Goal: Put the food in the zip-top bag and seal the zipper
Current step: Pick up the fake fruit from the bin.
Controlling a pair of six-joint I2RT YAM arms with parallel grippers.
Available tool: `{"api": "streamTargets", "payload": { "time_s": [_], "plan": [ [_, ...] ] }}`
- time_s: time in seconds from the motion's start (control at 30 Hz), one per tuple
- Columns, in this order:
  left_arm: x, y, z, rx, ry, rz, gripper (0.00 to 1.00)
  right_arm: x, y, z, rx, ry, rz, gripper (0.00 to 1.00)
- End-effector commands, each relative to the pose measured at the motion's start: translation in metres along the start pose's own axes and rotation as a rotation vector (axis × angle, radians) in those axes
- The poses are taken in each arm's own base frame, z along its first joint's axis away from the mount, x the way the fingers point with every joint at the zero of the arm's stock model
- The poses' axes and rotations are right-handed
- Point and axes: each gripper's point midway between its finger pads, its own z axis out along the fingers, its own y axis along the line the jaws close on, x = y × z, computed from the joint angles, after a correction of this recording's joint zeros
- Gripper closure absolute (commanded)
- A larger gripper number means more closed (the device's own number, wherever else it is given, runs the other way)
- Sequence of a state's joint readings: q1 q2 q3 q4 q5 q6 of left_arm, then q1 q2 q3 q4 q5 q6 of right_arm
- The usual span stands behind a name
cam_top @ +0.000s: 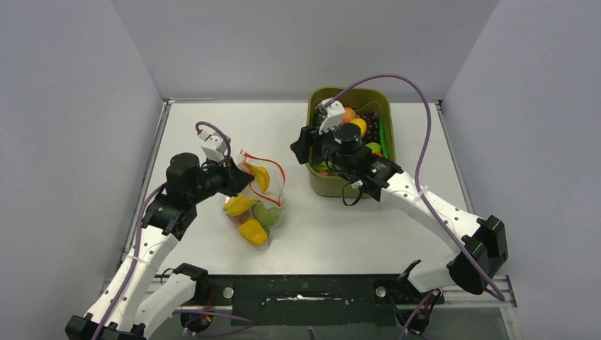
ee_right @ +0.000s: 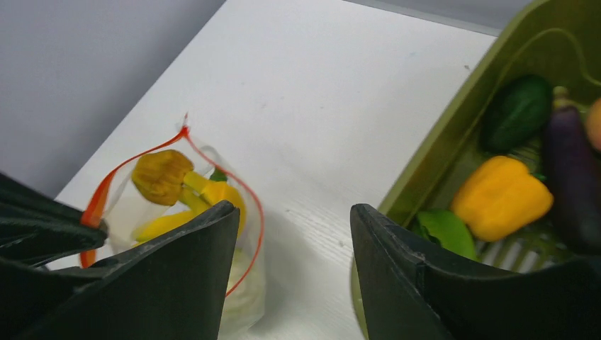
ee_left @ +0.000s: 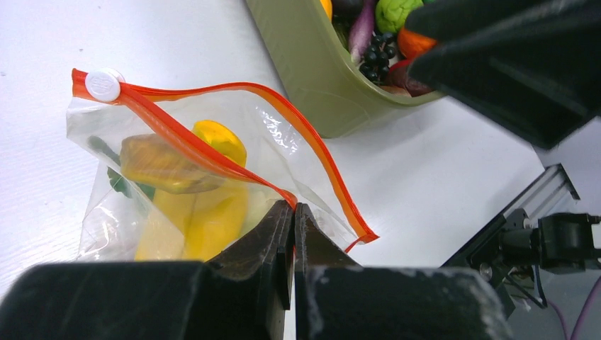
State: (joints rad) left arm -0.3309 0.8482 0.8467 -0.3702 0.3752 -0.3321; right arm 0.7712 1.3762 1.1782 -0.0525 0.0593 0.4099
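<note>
The clear zip-top bag (cam_top: 255, 202) lies on the white table, left of centre, with its mouth open. Its red-orange zipper (ee_left: 177, 133) carries a white slider (ee_left: 103, 85) at the far end. Inside the bag is food: bananas, a yellow pepper (cam_top: 253, 231) and a pale-green cabbage (cam_top: 266, 214). My left gripper (ee_left: 294, 209) is shut on the near side of the bag's mouth, pinching the zipper strip. My right gripper (cam_top: 301, 145) hovers open and empty between the bag and the tub, with white table showing between its fingers (ee_right: 184, 276).
An olive-green tub (cam_top: 319, 183) stands at the back right. It holds a yellow pepper (ee_right: 500, 198), a purple eggplant (ee_right: 570, 184), a dark green vegetable (ee_right: 517, 113), grapes (cam_top: 370, 120) and an orange fruit (cam_top: 349, 113). Grey walls close in the table's sides.
</note>
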Motion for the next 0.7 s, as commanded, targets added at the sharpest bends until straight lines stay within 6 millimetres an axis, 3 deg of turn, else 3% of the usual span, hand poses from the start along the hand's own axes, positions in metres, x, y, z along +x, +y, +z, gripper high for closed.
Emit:
{"api": "streamTargets", "payload": {
  "time_s": [0.0,0.2,0.4,0.53,0.67],
  "plan": [
    [-0.026,-0.029,-0.009,0.154,-0.136,0.122,1.00,-0.024,-0.041,-0.016,0.128,0.013,-0.096,0.40],
    [-0.023,-0.042,-0.012,0.250,-0.165,0.196,1.00,-0.028,-0.113,-0.017,0.310,0.055,-0.177,0.39],
    [-0.019,-0.043,-0.010,0.271,-0.176,0.208,1.00,-0.023,-0.177,-0.008,0.512,0.117,-0.270,0.36],
    [-0.012,-0.039,-0.007,0.269,-0.181,0.206,1.00,-0.023,-0.214,0.002,0.632,0.155,-0.301,0.36],
    [-0.008,-0.036,-0.007,0.266,-0.191,0.221,1.00,-0.012,-0.238,0.015,0.675,0.227,-0.359,0.37]
  ]
}}
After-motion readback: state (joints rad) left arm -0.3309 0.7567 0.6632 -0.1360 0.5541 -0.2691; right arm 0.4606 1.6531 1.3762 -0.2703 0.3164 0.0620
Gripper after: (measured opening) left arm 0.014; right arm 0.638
